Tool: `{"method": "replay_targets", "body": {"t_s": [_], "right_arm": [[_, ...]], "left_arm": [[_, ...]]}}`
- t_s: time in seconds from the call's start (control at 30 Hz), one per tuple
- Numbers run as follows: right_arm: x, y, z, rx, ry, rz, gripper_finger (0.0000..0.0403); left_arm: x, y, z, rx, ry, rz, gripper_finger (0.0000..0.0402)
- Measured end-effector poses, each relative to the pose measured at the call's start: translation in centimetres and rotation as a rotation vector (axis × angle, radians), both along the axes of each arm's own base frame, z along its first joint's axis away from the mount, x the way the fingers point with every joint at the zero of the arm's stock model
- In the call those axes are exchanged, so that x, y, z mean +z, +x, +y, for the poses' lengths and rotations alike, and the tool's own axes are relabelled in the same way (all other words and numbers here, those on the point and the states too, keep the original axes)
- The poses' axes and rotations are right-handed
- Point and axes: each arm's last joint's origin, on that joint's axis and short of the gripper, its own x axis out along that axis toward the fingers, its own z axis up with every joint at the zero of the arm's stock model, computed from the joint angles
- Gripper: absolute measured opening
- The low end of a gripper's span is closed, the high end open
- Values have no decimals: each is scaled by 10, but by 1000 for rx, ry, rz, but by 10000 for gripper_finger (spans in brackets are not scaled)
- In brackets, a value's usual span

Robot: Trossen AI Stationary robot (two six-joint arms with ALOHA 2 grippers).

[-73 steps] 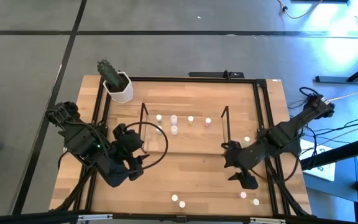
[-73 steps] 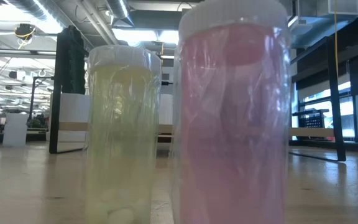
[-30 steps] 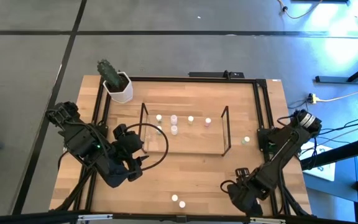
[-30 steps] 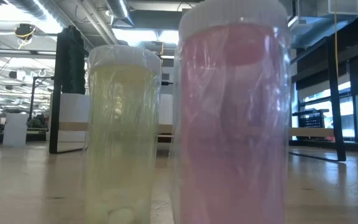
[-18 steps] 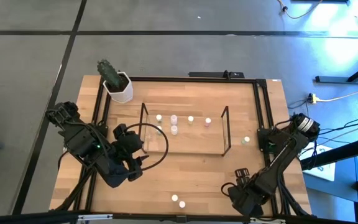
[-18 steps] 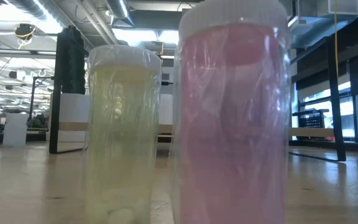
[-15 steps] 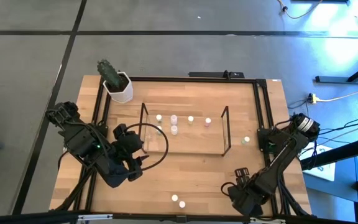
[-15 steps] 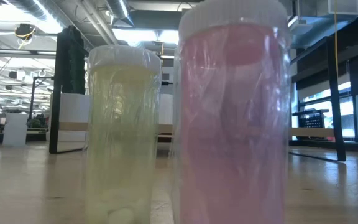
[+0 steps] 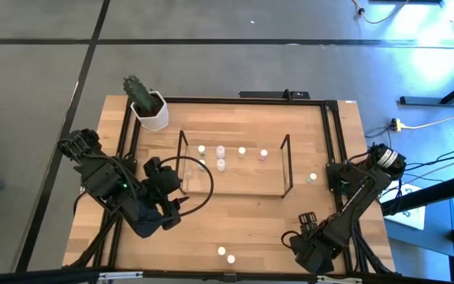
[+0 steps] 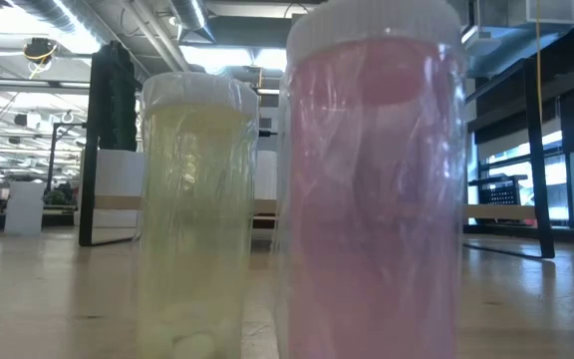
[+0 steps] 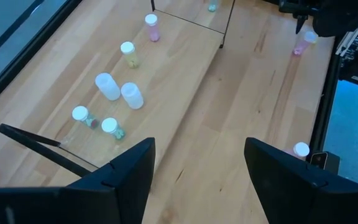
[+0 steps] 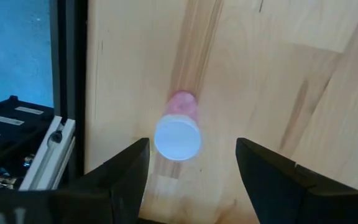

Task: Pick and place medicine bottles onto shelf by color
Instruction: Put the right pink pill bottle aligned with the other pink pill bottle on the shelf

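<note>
My right gripper (image 12: 192, 149) hangs open, pointing down, near the table's front right corner (image 9: 310, 251). A pink medicine bottle (image 12: 178, 134) with a white cap stands upright on the wood between its fingers, with a gap on each side. From the left wrist view the same bottle (image 11: 303, 42) shows under that gripper. Several bottles (image 9: 220, 150) stand on the wooden shelf (image 9: 286, 166) at mid table. My left gripper (image 9: 168, 207) waits open at the left, raised, with nothing between its fingers (image 11: 199, 149).
A white pot with a plant (image 9: 150, 110) stands at the far left. A greenish bottle (image 9: 313, 178) stands right of the shelf, and two bottles (image 9: 225, 254) at the near edge, which fill the low view as a yellow (image 10: 192, 209) and a pink (image 10: 372, 179) one.
My right gripper has sunk a good way toward the pink bottle near the front right corner, its fingers still apart. The left arm and the bottles have kept still.
</note>
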Motion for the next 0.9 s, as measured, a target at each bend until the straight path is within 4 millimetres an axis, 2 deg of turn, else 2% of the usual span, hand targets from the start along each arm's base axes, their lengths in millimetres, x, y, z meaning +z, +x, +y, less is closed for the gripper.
{"method": "replay_targets", "body": {"t_s": [0.6,0.9], "right_arm": [[-3,5,6,0,32,-50,241],[-5,0,8,-6,5,-46,241]], "left_arm": [[0,0,0,0,0,0,241],[0,0,0,0,0,0,240]]}}
